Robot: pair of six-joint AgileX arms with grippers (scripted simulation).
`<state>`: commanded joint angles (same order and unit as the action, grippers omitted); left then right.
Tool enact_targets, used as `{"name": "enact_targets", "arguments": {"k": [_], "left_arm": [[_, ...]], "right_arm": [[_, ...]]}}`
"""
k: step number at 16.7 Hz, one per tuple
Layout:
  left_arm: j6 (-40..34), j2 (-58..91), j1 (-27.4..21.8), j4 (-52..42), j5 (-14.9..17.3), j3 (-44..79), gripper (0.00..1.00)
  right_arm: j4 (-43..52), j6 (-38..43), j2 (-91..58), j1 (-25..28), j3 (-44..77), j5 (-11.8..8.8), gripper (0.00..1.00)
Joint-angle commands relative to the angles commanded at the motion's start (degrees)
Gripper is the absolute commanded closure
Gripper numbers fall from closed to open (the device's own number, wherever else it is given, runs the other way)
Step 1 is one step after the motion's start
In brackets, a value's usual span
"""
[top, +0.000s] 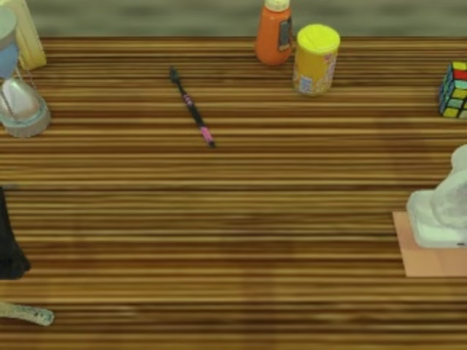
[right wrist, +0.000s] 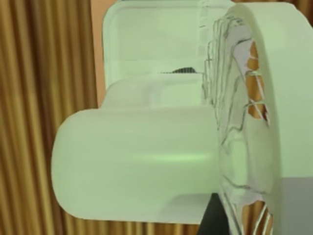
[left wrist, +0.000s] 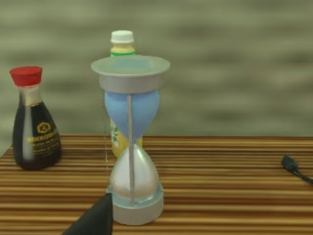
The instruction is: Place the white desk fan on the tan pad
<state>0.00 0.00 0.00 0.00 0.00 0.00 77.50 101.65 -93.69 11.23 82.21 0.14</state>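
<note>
The white desk fan (top: 440, 211) is at the table's right edge, its rounded base over the far part of the tan pad (top: 430, 261). I cannot tell whether the base touches the pad. The right wrist view is filled by the fan: the cylindrical motor housing (right wrist: 142, 161), the grilled cage (right wrist: 254, 122) and the base (right wrist: 156, 44), with a strip of tan pad (right wrist: 97, 29) beside the base. A dark part of my right gripper (right wrist: 212, 218) shows close against the housing, next to the cage. The right arm is outside the top view. My left arm (top: 9, 251) is parked at the left edge.
A grey-and-blue hourglass (top: 22, 106) stands far left, close in front of the left wrist camera (left wrist: 132, 147), with a soy sauce bottle (left wrist: 34, 127) beside it. An orange bottle (top: 273, 33), a yellow canister (top: 316, 58), a colour cube (top: 454, 89) and a black-pink pen (top: 192, 107) lie along the back.
</note>
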Motion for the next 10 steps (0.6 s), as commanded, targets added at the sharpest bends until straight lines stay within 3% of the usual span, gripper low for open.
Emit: {"name": "enact_targets", "arguments": {"k": [10], "left_arm": [[0.00, 0.00, 0.00, 0.00, 0.00, 0.00, 0.00]], "right_arm": [[-7.80, -0.05, -0.99, -0.06, -6.81, 0.00, 1.00]]}}
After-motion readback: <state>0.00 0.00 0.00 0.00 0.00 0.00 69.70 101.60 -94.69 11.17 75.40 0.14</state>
